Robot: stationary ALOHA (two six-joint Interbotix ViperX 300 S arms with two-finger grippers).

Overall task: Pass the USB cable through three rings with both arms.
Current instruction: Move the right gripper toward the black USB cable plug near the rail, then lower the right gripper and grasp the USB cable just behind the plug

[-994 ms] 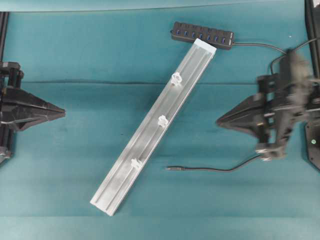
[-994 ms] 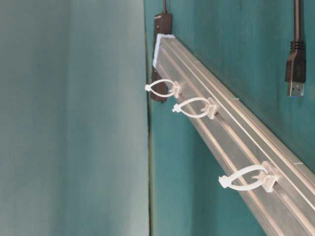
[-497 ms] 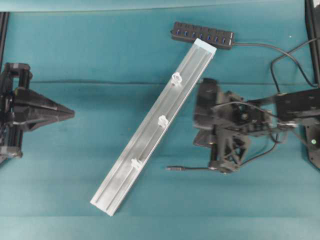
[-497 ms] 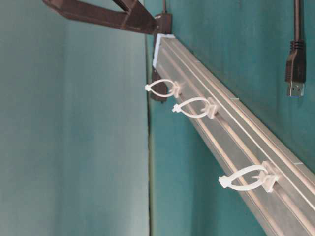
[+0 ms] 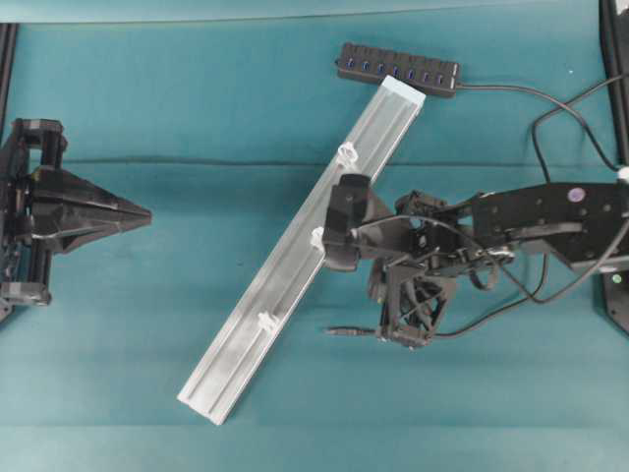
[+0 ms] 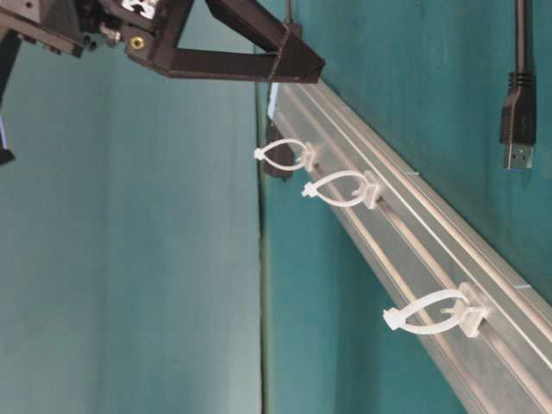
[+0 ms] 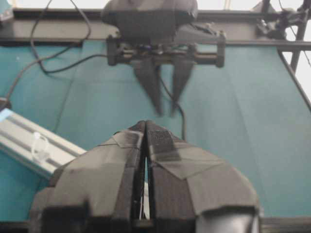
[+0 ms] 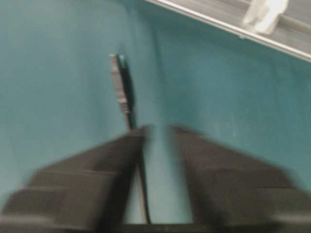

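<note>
The right gripper (image 8: 155,133) looks blurry. Its fingers (image 8: 116,160) hide part of the cable (image 8: 121,92). The rail (image 8: 272,24) at 1 o'clock is cut off.

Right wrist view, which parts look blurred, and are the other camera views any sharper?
Right wrist view: the right gripper fingers are out of focus, and the USB cable plug is soft. Left wrist view: the shut left gripper is crisp, the right gripper beyond it blurred. Table-level view: the three rings on the silver rail are sharp. Overhead view: evenly lit, mostly sharp.
</note>
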